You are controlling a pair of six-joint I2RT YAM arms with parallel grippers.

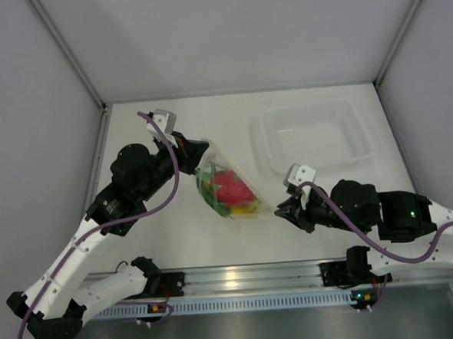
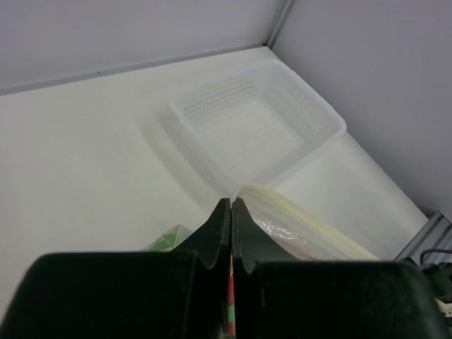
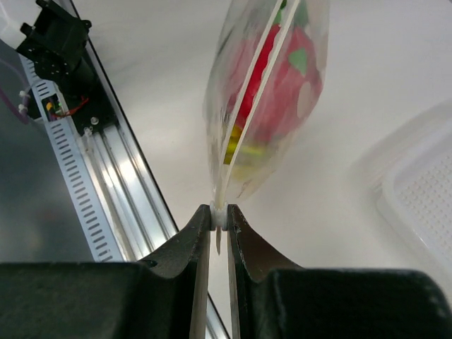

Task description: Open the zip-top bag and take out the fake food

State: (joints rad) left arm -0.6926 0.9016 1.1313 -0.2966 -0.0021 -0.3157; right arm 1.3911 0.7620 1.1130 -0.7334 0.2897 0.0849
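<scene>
While the left tool (image 1: 197,150) at 10 o'clock and the right tool (image 1: 280,209) at 4 o'clock each clamped an end of the zip-top bag (image 1: 220,165), strung over mid desk (image 1: 177,242) with fake food (image 1: 232,189) inside, the slick film looked liable to slip free under pull.

a white table (image 1: 216,243) sits inside an enclosure of plain pale grey panels: a back wall (image 1: 233,31), a left wall (image 1: 23,113) and a right wall (image 1: 438,103), joined by thin metal corner strips (image 1: 64,47). an aluminium rail (image 1: 248,276) runs along the table's near edge, gleaming under soft, even light.
</scene>
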